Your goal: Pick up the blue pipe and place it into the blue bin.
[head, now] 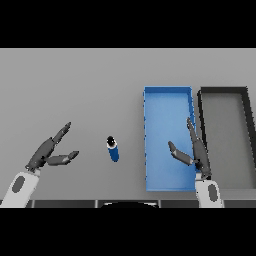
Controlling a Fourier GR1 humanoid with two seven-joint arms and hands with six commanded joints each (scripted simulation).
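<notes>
Blue pipe point(113, 149) lies untouched on the grey table point(75, 85), between the two hands and well apart from each. Head view: the right hand point(192, 155), fingers straight and spread, holding nothing, hovers over the blue bin point(148, 105); the left hand point(50, 152) is equally open and empty. Approach from above, align fingers across the pipe's short axis, and close at mid-length. A dark bin point(245, 125) lies beyond the right hand, cut off at the frame edge. Whether the pipe's dark end is hollow cannot be determined.

no readable text anywhere — no labels, brands, numbers or signs.
</notes>
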